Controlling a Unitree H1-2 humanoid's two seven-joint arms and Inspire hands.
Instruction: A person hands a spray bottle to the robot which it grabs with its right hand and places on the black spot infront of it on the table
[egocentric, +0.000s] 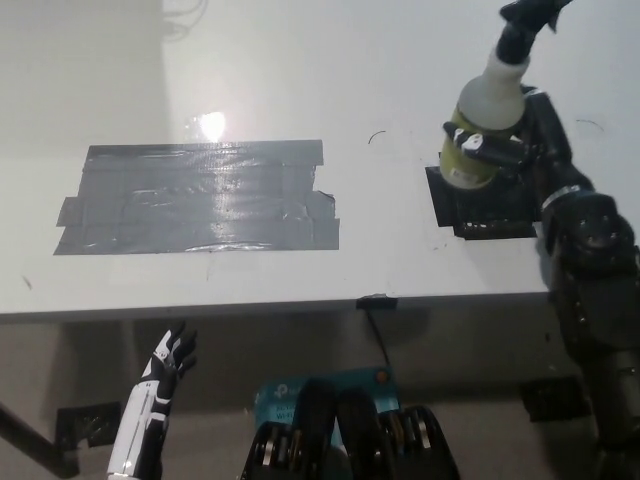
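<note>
Right hand (522, 130), black, enters from the lower right of the head view and is clenched around the spray bottle (482, 130); its fingers (478, 144) wrap the lower body of the bottle from the right side. Bottle description: translucent white upper body, yellowish liquid in the lower part, dark spray head (527, 18) at the top, near the upper edge of the picture. Bottle orientation: tilted, with the spray head leaning toward the upper right. Bottle position: its base overlaps the far left corner of the black spot (485, 204), a square patch of black tape on the right part of the white surface (300, 70); whether the base touches the tape or hangs above it cannot be determined. Grey tape patch (197, 196): a wide rectangle of overlapping strips on the left part of the surface, well apart from the black spot. Left hand (170, 360), white, rests below the near edge of the surface at the lower left, fingers apart and grasping nothing.
</note>
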